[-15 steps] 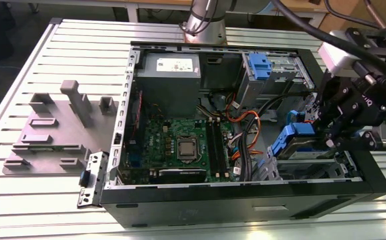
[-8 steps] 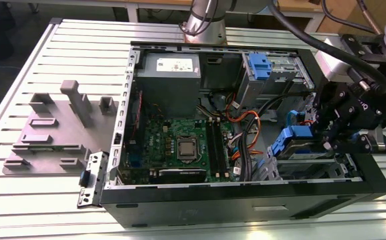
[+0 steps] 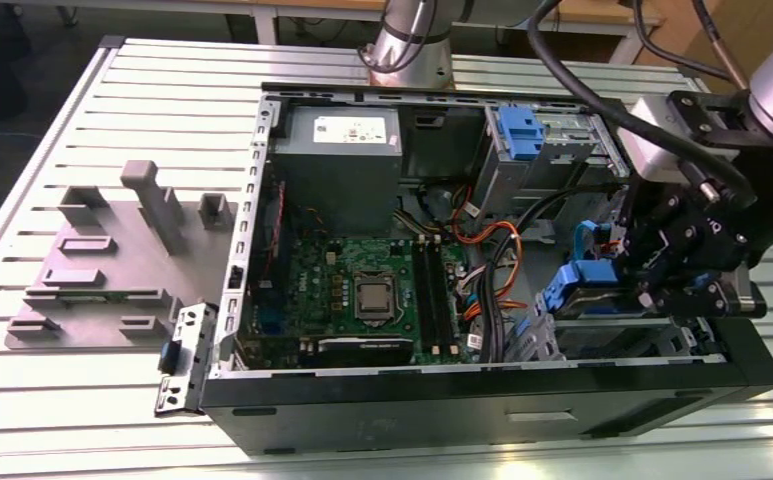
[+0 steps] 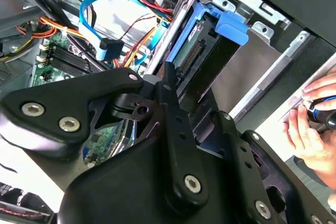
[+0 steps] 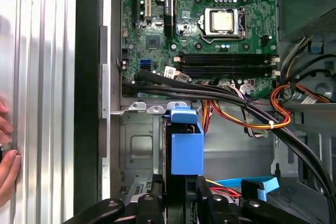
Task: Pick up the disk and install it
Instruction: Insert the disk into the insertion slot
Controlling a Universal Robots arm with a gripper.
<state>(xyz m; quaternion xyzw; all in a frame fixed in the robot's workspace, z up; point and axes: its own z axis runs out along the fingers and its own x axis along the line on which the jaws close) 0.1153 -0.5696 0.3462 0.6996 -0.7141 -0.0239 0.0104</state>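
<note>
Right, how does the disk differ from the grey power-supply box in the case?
The disk is small with blue rails; the power-supply box is larger, grey with a white sticker. The disk stands on edge in the gripper at the drive bay; the box sits mounted in a corner of the case. Both are rectangular.

The black computer case (image 3: 493,400) lies with its side open. Space over the green motherboard (image 5: 189,24) is unobstructed. Black and orange-yellow cable bundles (image 5: 247,116) cross just beside the grey sheet-metal drive cage (image 5: 136,150). The cage opening is occupied by the gripper (image 5: 181,205) clamping the blue-railed silver-grey disk (image 5: 186,150). A person's hand (image 4: 307,129) sits just outside the case wall.
</note>
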